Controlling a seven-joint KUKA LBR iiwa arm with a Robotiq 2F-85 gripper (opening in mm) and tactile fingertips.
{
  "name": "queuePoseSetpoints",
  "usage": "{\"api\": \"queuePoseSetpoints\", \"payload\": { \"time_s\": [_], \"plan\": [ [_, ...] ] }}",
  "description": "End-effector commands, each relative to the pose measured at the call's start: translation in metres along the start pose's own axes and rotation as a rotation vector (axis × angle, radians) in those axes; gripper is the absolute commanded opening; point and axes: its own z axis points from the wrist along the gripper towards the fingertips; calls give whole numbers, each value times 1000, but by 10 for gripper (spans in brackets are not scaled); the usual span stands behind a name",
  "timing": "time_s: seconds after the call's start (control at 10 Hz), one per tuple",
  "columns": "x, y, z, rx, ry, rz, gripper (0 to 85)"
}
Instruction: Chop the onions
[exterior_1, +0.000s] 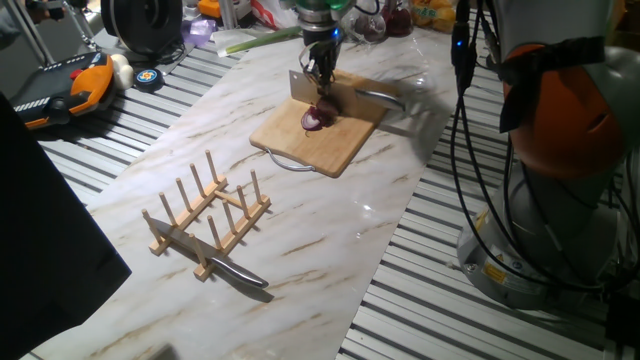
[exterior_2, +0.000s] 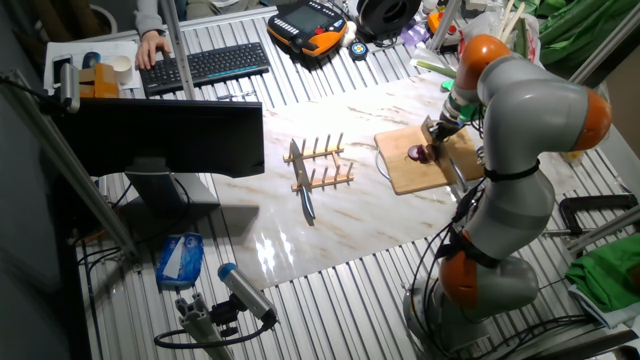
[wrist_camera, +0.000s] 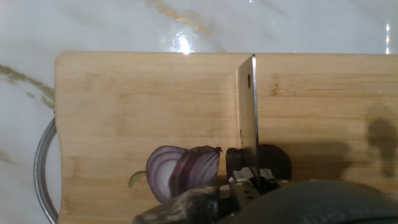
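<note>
A purple-red onion lies cut on the wooden cutting board. In the hand view a sliced-off part with pale rings lies left of the blade, and a darker part lies right of it. My gripper is right above the onion, shut on the top edge of a cleaver's blade. The cleaver's blade stands edge-down on the board between the onion parts. The gripper shows only at the bottom edge of the hand view. The other fixed view shows the onion under the gripper.
A wooden rack stands on the marble top with a knife laid through it. The cleaver's metal handle sticks out over the board's right edge. The robot's base stands at the right. Clutter lines the far table edge.
</note>
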Motion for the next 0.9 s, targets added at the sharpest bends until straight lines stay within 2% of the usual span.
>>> {"api": "queuePoseSetpoints", "payload": {
  "time_s": [0.0,0.3,0.8],
  "plan": [
    [0,1,1,2,-1,0,7],
    [-1,1,3,2,-2,0,7],
    [4,2,-16,18,14,7,7]
  ]
}}
